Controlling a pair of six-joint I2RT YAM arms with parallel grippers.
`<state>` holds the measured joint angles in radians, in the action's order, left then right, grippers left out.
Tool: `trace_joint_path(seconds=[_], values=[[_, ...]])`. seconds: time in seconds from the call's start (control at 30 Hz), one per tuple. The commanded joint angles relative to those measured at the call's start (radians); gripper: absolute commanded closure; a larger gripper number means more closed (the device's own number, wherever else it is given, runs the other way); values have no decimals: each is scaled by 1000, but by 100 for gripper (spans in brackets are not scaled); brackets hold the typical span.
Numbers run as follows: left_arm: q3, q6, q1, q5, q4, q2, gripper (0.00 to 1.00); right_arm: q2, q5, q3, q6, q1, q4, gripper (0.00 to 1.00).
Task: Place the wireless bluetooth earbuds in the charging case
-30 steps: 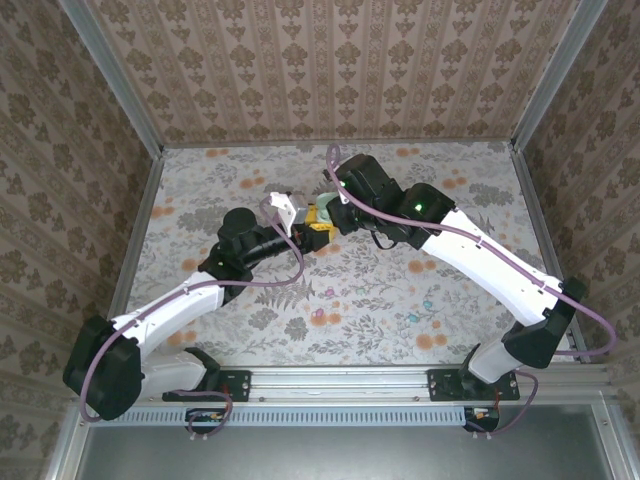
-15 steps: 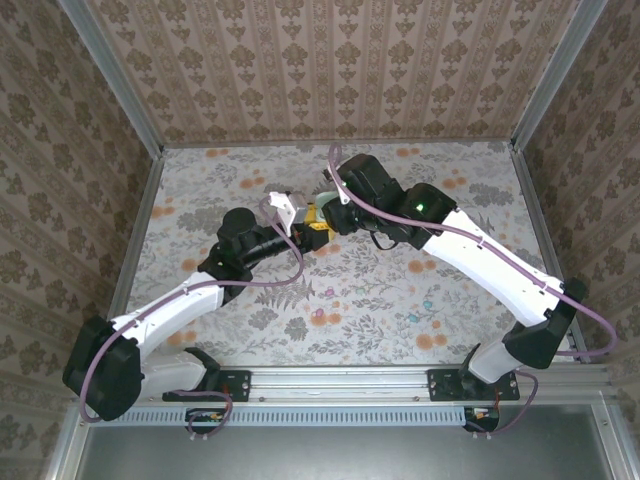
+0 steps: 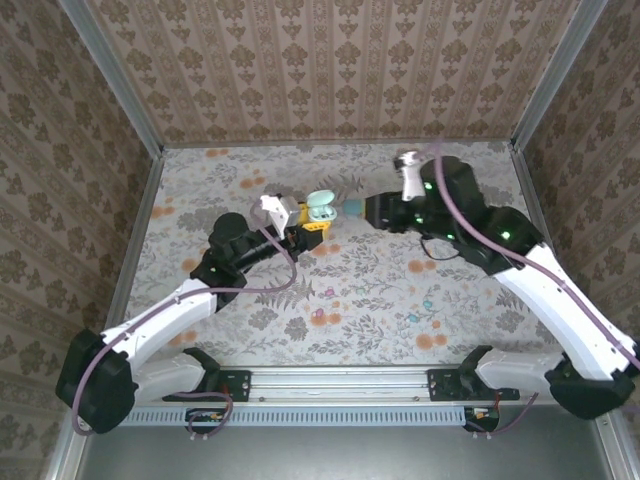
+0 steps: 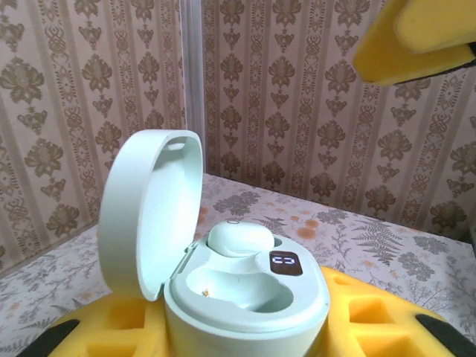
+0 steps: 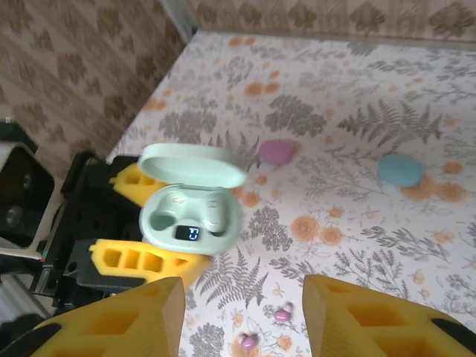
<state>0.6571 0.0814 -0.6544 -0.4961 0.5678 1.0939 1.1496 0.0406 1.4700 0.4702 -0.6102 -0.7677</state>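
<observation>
The mint charging case [image 4: 245, 290] stands with its lid up, and my left gripper [image 4: 245, 331] is shut on its base, yellow pads on both sides. One mint earbud [image 4: 239, 238] sits in the far socket; the near socket is bare. From above, the case [image 3: 320, 208] is held over the middle of the cloth by the left gripper [image 3: 310, 224]. My right gripper [image 3: 352, 208] hangs just right of it, apart from it. Its jaws [image 5: 242, 320] are open with nothing between them. The case [image 5: 192, 212] shows a lit display. Two pink earbuds [image 5: 282, 314] lie on the cloth below.
A closed pink case [image 5: 276, 152] and a closed blue case [image 5: 401, 169] lie on the flowered cloth [image 3: 360, 290] beyond the mint one. Small cyan buds [image 3: 428, 300] lie front right. One right-gripper pad [image 4: 424, 37] hangs to the right of the case. Patterned walls close in three sides.
The right gripper has pulled back to the right from the case and opened. The left arm still holds the case, shifted slightly.
</observation>
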Motion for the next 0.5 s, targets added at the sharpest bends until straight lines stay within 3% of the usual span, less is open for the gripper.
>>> trace_joint_path(seconds=[0.0,0.2,0.3,0.47], values=[[-26,-22,20,25,-6,-55,66,16,150,-129,102,108,-39,55],[-64,-27,37,57,-49,-147,66,157,253,-315,67,135,-75,62],[-79,-27,41,69,-64,-179,66,250,228,-349,16,106,-58,62],[-86,-25,42,78,-82,-207,66,413,309,-343,-42,75,-4,60]])
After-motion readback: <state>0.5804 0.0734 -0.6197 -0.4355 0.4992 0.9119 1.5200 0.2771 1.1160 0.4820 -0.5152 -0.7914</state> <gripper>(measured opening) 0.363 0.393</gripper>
